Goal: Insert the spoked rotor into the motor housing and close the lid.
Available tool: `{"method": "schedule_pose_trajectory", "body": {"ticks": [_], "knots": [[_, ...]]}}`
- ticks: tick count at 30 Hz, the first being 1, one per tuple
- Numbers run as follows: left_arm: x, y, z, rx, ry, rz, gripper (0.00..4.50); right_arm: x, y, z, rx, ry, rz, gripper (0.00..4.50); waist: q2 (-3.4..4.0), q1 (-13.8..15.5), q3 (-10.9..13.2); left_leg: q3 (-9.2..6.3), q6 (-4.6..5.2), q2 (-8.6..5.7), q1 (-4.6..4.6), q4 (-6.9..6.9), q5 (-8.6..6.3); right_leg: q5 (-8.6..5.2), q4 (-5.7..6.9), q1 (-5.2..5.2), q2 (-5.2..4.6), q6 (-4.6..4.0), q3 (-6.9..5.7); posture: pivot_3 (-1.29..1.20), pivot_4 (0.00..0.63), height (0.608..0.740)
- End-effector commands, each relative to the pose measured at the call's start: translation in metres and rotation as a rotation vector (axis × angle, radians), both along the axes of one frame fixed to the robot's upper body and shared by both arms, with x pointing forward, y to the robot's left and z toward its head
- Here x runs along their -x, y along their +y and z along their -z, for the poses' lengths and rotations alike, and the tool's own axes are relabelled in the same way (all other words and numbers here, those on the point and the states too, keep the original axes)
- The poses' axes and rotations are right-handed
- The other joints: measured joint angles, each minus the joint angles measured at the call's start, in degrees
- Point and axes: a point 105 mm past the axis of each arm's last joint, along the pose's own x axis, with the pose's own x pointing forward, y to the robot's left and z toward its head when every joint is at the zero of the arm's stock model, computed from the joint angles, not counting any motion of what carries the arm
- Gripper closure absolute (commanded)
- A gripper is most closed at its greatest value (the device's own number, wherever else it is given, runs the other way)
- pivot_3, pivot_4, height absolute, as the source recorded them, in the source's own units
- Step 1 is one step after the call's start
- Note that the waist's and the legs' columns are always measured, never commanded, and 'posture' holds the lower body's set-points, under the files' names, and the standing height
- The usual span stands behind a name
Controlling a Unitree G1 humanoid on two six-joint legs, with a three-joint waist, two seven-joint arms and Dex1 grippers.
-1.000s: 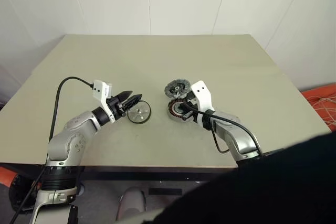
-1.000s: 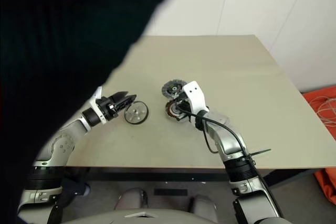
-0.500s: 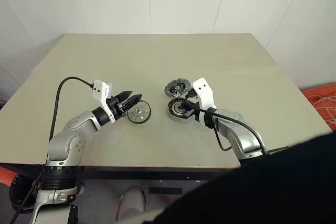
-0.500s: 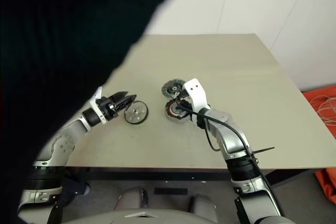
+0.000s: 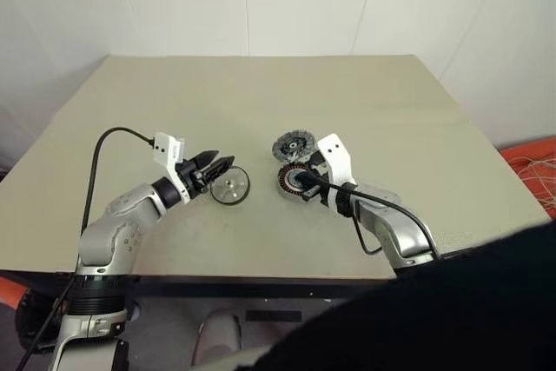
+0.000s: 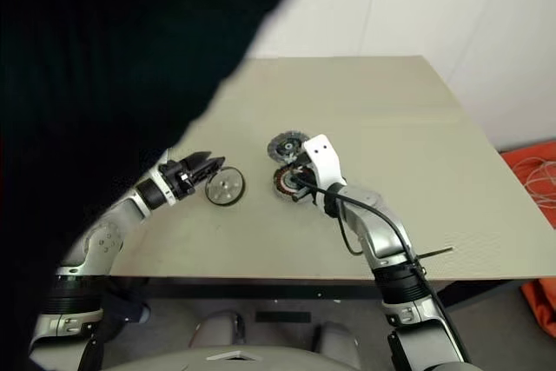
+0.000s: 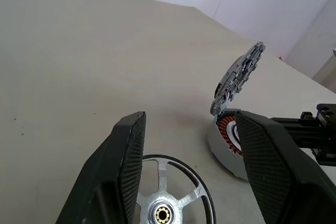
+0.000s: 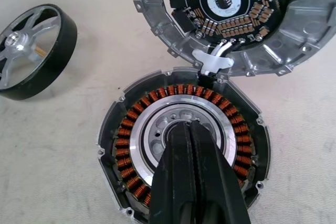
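No text, label, brand, number or sign can be read anywhere

The right tool (image 8: 191,129), black fingers pressed together, tips over the silver centre of the round copper-wound motor housing (image 8: 181,148); its hinged grey circuit-board cover (image 8: 231,14) lies open beside it, the black-rimmed silver spoked wheel (image 8: 31,51) nearby on the beige bench (image 8: 68,145)

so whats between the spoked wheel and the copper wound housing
Only bare beige tabletop separates the black-rimmed, silver-spoked rotor from the copper-wound motor housing; the right wrist view shows it plainly.
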Motion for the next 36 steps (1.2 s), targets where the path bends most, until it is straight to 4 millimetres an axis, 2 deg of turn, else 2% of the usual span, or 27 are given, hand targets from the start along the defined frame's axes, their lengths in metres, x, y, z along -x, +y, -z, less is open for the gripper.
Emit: {"method": "schedule_pose_trajectory", "body": {"ticks": [1,5,9,12,17,22,24,26,31,36], "knots": [[-0.001,0.000,-0.014,-0.005,-0.056,0.005,1.64,0.002,-0.005,0.013,0.026,0.032,0.015,4.49,0.00,0.0,0.0,0.00,0.03,-0.01,0.05,0.00,-0.02,-0.04,0.00,0.05,0.00,0.06,0.00,0.00,0.000,0.740],[-0.001,0.000,-0.013,-0.004,-0.055,0.008,1.64,-0.001,-0.002,-0.003,0.008,-0.016,-0.001,4.49,0.00,0.0,0.0,-0.01,0.09,0.00,0.12,0.00,-0.06,-0.05,0.00,0.10,-0.01,0.08,0.01,0.00,0.000,0.740],[-0.001,-0.001,-0.013,-0.002,-0.055,0.011,1.64,-0.006,0.003,-0.030,-0.017,-0.086,-0.016,4.49,0.02,0.0,0.0,-0.04,0.08,0.00,0.10,0.00,-0.05,-0.04,0.00,0.07,0.00,0.08,0.01,0.00,0.000,0.740],[-0.001,-0.001,-0.013,-0.001,-0.054,0.013,1.64,-0.008,0.005,-0.040,-0.024,-0.108,-0.022,4.49,0.02,0.0,0.0,-0.03,0.06,0.00,0.00,0.00,-0.03,-0.03,0.02,-0.03,0.00,0.06,0.01,0.00,0.000,0.740],[0.000,-0.002,-0.013,0.000,-0.054,0.013,1.64,-0.007,0.006,-0.034,-0.024,-0.085,-0.024,4.49,0.02,0.0,0.0,-0.01,-0.03,-0.01,-0.17,-0.04,0.02,0.16,0.00,-0.13,0.00,-0.27,0.00,0.00,0.000,0.740],[0.000,-0.001,-0.013,-0.001,-0.053,0.009,1.64,0.001,0.000,0.000,-0.001,0.013,-0.007,4.49,0.02,0.1,0.0,-0.02,-0.03,-0.03,-0.26,-0.04,0.02,0.16,-0.04,-0.17,0.00,-0.28,-0.01,0.00,0.000,0.740],[0.000,-0.001,-0.013,-0.002,-0.053,0.009,1.64,0.002,-0.003,0.007,0.009,0.026,0.002,4.49,0.02,0.1,0.0,-0.01,-0.02,-0.03,-0.22,-0.03,0.01,0.15,-0.04,-0.16,-0.01,-0.25,0.00,0.00,0.000,0.740],[0.001,-0.001,-0.013,-0.003,-0.053,0.009,1.64,0.002,-0.004,0.005,0.009,0.018,0.005,4.49,0.02,0.0,0.0,-0.02,0.00,-0.01,-0.08,-0.03,-0.01,-0.03,-0.03,-0.07,0.00,0.05,0.00,0.00,0.000,0.740],[0.000,-0.002,-0.013,-0.002,-0.052,0.012,1.64,-0.003,-0.003,-0.012,-0.007,-0.032,0.007,4.49,0.02,0.0,0.0,-0.03,0.06,-0.01,0.03,-0.03,-0.04,-0.05,-0.02,0.00,0.00,0.08,0.01,0.00,0.000,0.740],[0.000,-0.002,-0.013,0.000,-0.051,0.015,1.64,-0.005,0.003,-0.036,-0.038,-0.095,-0.015,4.49,0.03,0.0,0.0,-0.03,0.05,-0.01,-0.02,-0.03,-0.04,-0.04,-0.01,-0.04,0.00,0.07,0.01,0.00,0.000,0.740]]}}
